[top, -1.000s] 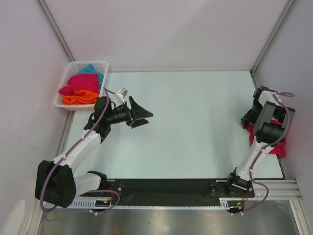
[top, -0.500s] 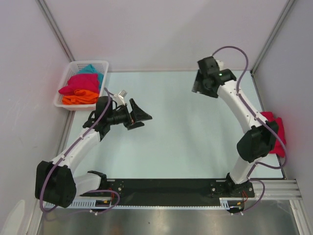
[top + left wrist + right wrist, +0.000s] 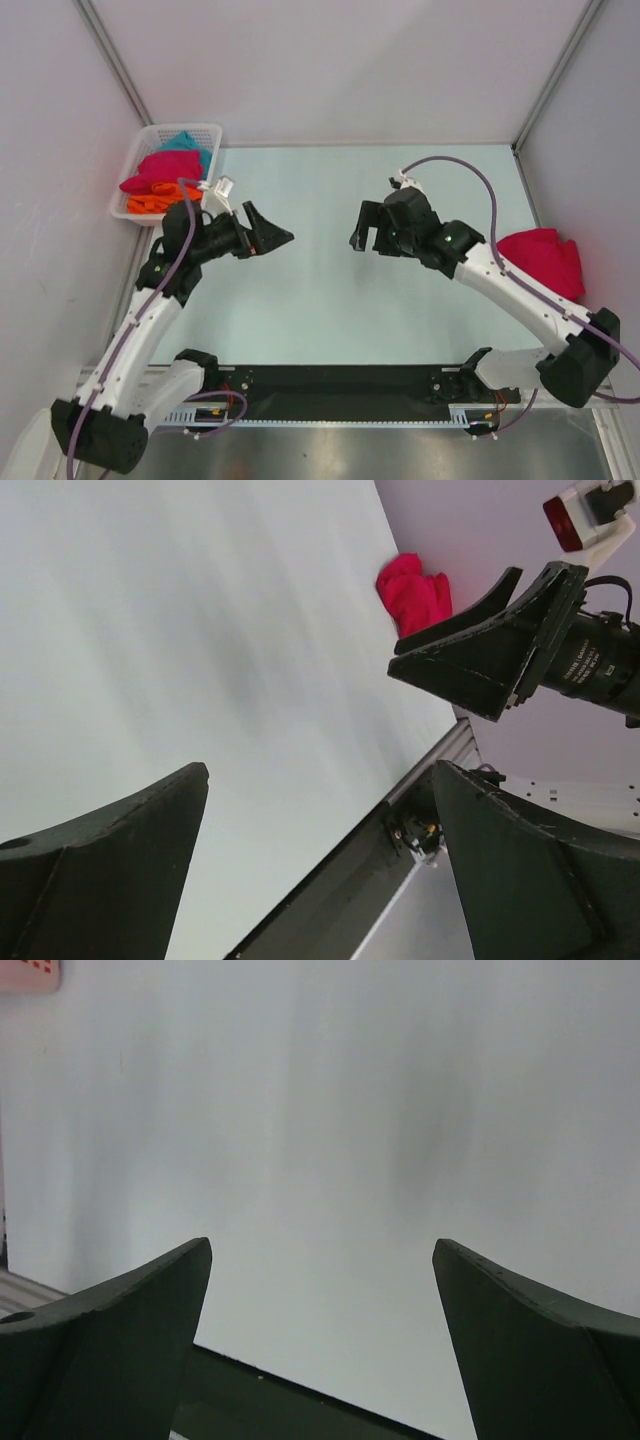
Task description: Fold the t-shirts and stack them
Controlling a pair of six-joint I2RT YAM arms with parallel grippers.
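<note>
Table (image 3: pixel 330 300): smooth, flat, pale blue-green, matte. At far left corner, white plastic basket (image 3: pixel 214 130), rectangular, w/ mesh walls. Inside, three soft shirts in a loose crumpled heap: teal t-shirt (image 3: pixel 185 142) at far side, crimson-pink t-shirt (image 3: pixel 160 170) in the middle and hanging over the left rim, orange t-shirt (image 3: pixel 160 203) at near side.

One more, the loose crimson t-shirt (image 3: pixel 540 262): bunched into a rounded lump w/ soft folds, on the table near its right edge, close to the right wall.

Left gripper (image 3: pixel 275 242): hard black wedge-shaped fingers, spread wide, nothing btw them. Hovers above the table just near-right of the basket, pointing right. Basket heap to its far left, close but apart.

Right gripper (image 3: pixel 366 243): same black wedge fingers, also spread wide, nothing held. Above the centre of the table, pointing left, facing the left gripper w/ a gap btw them. Loose crimson t-shirt well apart to its right, beside the white forearm. In left wrist view, seen small on bare table beyond the right gripper.
</note>
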